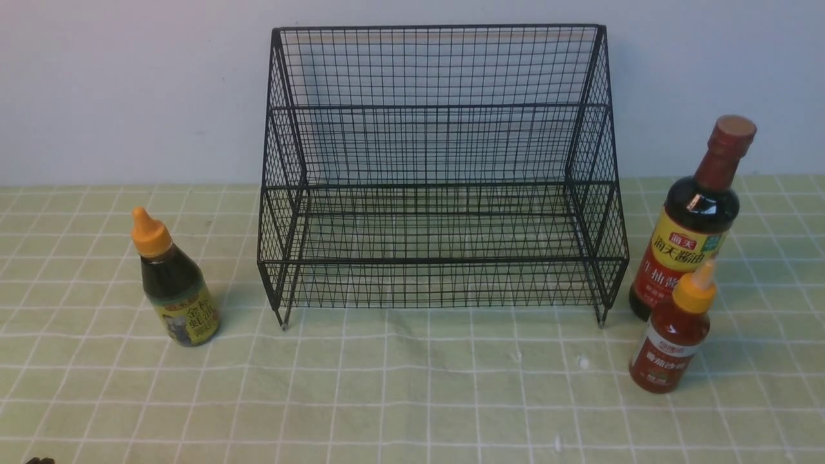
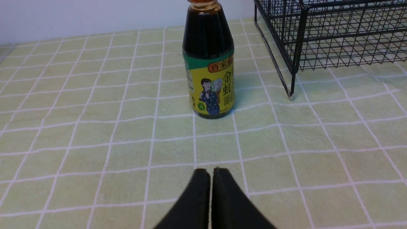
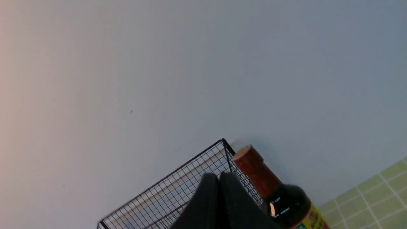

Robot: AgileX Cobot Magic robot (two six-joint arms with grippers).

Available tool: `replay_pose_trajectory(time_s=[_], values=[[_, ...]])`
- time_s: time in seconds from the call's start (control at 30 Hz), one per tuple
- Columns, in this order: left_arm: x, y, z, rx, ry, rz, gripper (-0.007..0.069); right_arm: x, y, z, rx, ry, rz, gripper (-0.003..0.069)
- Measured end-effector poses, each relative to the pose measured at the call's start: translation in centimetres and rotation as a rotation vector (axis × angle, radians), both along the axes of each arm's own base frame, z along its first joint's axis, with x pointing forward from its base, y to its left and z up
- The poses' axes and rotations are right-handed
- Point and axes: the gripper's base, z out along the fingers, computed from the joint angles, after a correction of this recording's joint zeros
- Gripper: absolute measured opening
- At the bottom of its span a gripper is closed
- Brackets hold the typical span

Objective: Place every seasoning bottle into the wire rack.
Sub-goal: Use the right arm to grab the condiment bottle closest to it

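Observation:
The black wire rack stands empty at the back middle of the table. The squat dark bottle with an orange nozzle stands left of it. The tall dark soy bottle stands right of the rack, and the small red sauce bottle with a yellow nozzle stands just in front of it. My left gripper is shut and empty, low over the cloth, a short way from the squat bottle. My right gripper is shut and empty, raised, with the soy bottle and the rack's top corner beyond it.
A light green checked cloth covers the table, and a plain pale wall rises close behind the rack. A dark bit of the left arm shows at the bottom left corner of the front view.

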Motion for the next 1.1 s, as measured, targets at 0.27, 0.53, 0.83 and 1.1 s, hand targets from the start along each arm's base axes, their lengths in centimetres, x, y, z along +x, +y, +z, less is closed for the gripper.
replay_pose_trajectory(time_s=[0.27, 0.53, 0.83, 1.1], values=[[0.0, 0.0, 0.0, 0.0, 0.0, 0.0, -0.0006, 4.9, 0.7, 7.3, -0.432, 0.542, 0.107, -0.0015], [0.0, 0.0, 0.0, 0.0, 0.0, 0.0, -0.0006, 13.3, 1.1, 6.9, -0.564, 0.898, 0.254, 0.0008], [0.0, 0.0, 0.0, 0.0, 0.0, 0.0, -0.0006, 18.5, 3.5, 3.0, -0.654, 1.029, 0.398, 0.0044], [0.0, 0.0, 0.0, 0.0, 0.0, 0.0, -0.0006, 21.5, 5.1, 0.7, -0.656, 1.031, 0.341, 0.0235]])
